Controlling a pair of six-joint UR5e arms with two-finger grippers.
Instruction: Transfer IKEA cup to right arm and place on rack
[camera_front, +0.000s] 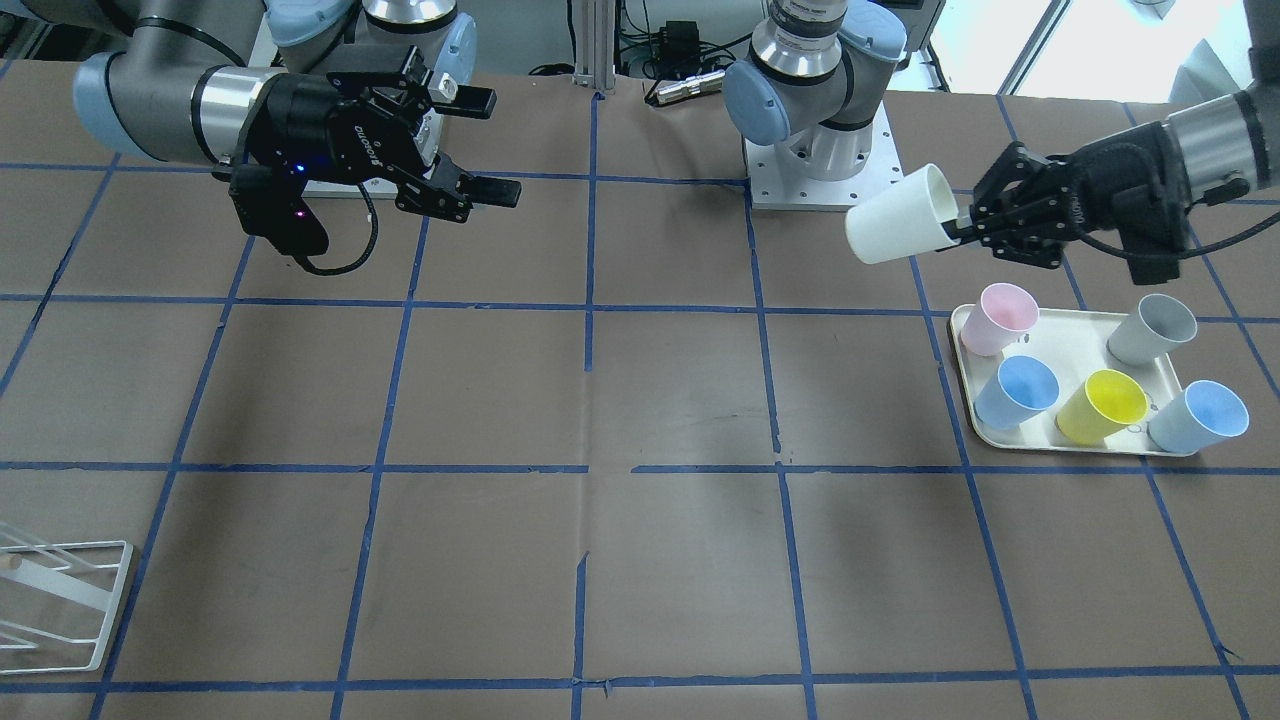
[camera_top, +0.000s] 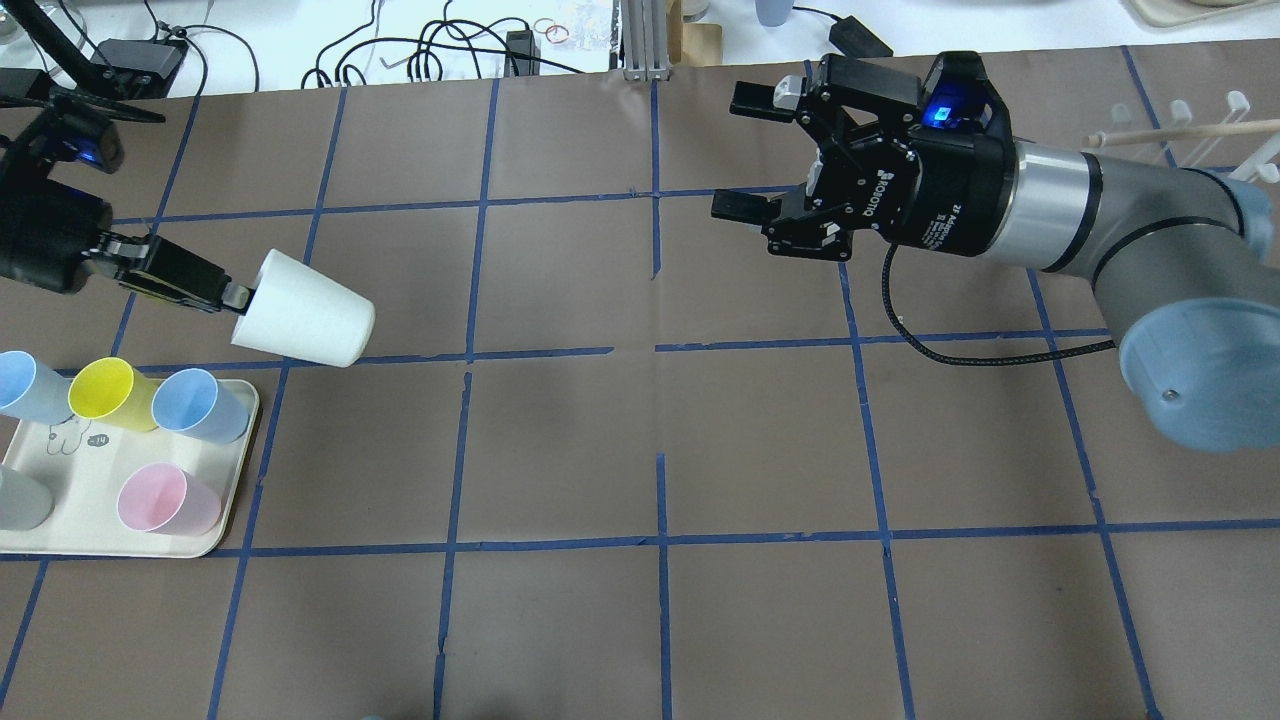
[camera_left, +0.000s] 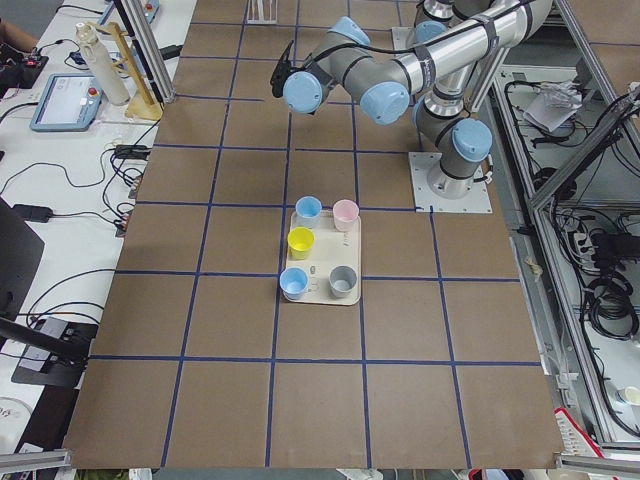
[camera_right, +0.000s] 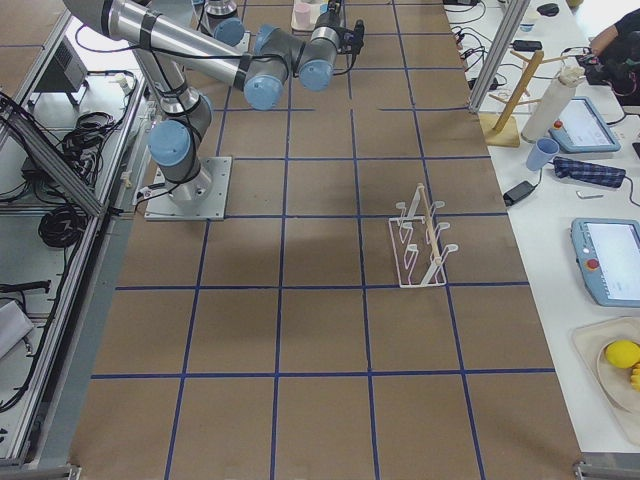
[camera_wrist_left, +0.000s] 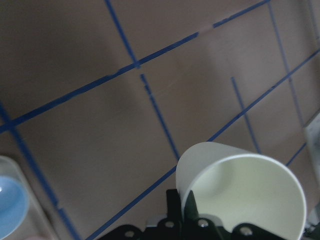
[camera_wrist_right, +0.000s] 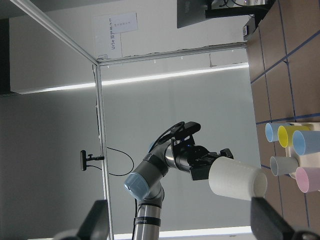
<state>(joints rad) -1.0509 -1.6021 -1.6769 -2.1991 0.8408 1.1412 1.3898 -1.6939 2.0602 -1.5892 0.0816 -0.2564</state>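
My left gripper (camera_top: 205, 288) is shut on the rim of the IKEA cup (camera_top: 305, 310), a pale cream tumbler. It holds the cup on its side in the air, with the base pointing toward the table's middle. The cup also shows in the front view (camera_front: 895, 232) with the left gripper (camera_front: 965, 225), in the left wrist view (camera_wrist_left: 240, 187) and in the right wrist view (camera_wrist_right: 237, 180). My right gripper (camera_top: 742, 152) is open and empty, turned toward the cup and well apart from it; it also shows in the front view (camera_front: 490, 147). The white wire rack (camera_right: 420, 245) stands on the right arm's side (camera_front: 60, 600).
A cream tray (camera_front: 1075, 345) below the left gripper holds a pink cup (camera_front: 998, 318), a grey cup (camera_front: 1152, 330), a yellow cup (camera_front: 1100, 405) and two blue cups (camera_front: 1018, 392). The brown table has blue tape lines. Cables and gear lie beyond the far edge.
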